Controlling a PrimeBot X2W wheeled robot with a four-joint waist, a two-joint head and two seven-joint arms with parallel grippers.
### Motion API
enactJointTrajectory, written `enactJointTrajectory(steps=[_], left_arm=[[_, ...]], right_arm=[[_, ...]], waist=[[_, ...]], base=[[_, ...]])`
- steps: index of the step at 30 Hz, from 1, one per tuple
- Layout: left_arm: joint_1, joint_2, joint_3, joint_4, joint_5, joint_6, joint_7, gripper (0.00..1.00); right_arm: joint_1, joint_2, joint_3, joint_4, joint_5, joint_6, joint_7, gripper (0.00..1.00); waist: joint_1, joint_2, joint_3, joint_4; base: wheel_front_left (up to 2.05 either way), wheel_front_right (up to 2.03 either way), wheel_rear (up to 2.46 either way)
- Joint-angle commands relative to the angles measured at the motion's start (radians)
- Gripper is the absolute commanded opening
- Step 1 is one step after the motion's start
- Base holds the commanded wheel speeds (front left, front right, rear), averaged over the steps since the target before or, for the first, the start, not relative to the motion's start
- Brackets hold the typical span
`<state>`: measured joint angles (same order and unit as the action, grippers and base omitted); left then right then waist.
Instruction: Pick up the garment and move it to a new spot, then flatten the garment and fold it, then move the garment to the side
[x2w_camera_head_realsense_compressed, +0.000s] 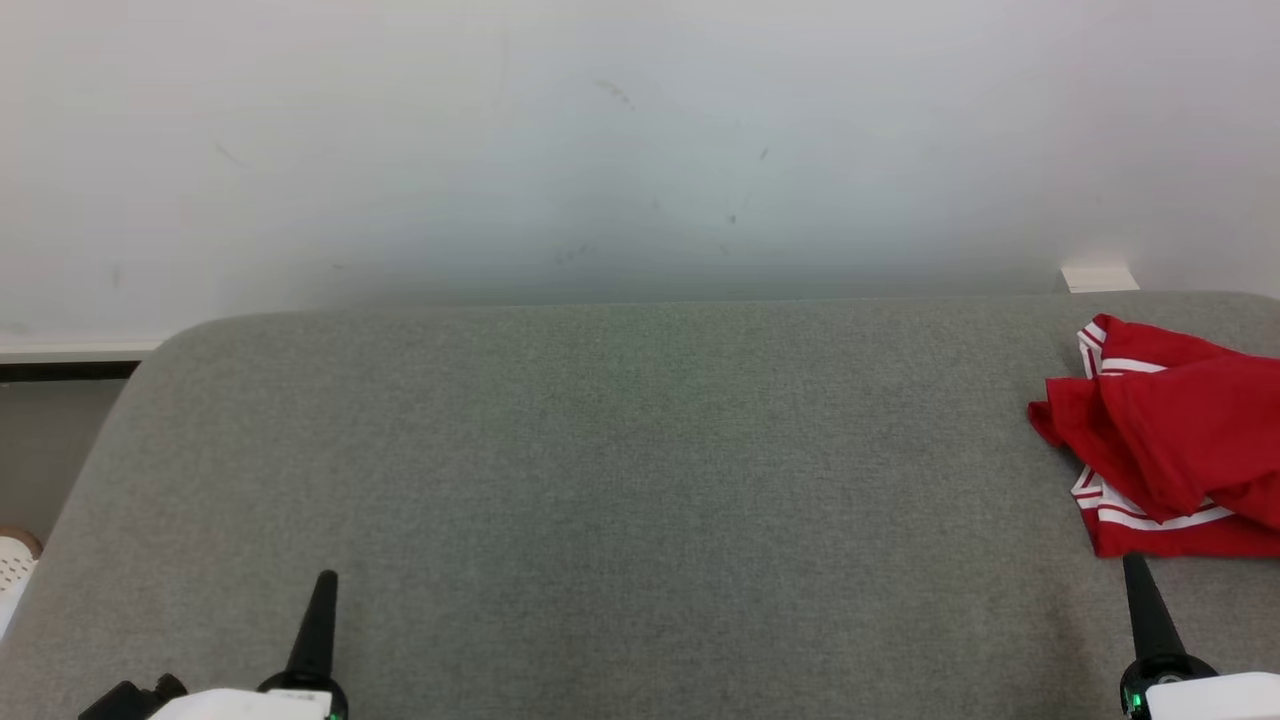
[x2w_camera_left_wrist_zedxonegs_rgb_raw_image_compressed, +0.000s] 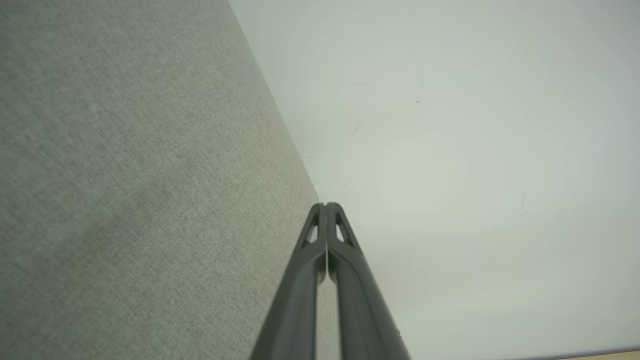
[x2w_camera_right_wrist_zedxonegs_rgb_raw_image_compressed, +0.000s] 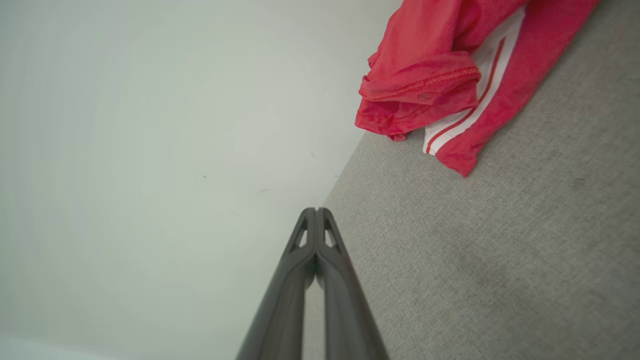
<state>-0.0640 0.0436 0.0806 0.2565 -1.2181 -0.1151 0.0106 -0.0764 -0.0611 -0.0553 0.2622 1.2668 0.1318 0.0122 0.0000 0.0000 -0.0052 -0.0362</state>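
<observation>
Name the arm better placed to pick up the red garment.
Right. The right gripper, shut, points at the garment lying just ahead of it; the left gripper sits far across the grey surface.

The left gripper (x2w_camera_head_realsense_compressed: 323, 585) and the right gripper (x2w_camera_head_realsense_compressed: 1135, 565) are each made of two long, dark grey fingers (x2w_camera_left_wrist_zedxonegs_rgb_raw_image_compressed: 295, 300) tapered to a narrow tip. Small triangular openings (x2w_camera_right_wrist_zedxonegs_rgb_raw_image_compressed: 301, 238) are cut near the tips. Behind each, a black collar (x2w_camera_head_realsense_compressed: 1165, 668) with a small green light (x2w_camera_head_realsense_compressed: 1131, 700) is joined to a white casing (x2w_camera_head_realsense_compressed: 1215, 695).
</observation>
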Motion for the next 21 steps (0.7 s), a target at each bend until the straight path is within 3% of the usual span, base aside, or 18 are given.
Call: enactJointTrajectory(steps=[1,21], left_arm=[[-0.02,0.007,0.005,-0.008,-0.035,-0.007,0.009,0.0],[-0.034,0.009,0.02,-0.01,-0.204,-0.011,0.055,0.0]], right_arm=[[-0.018,0.0,-0.008,-0.01,0.031,-0.001,0.008,0.0],[-0.028,0.005,-0.034,-0.015,0.178,-0.002,0.054,0.0]], waist=[[0.0,0.0,0.0,0.001],[0.0,0.0,0.004,0.016]], base=[[0.0,0.0,0.0],[0.0,0.0,0.0]])
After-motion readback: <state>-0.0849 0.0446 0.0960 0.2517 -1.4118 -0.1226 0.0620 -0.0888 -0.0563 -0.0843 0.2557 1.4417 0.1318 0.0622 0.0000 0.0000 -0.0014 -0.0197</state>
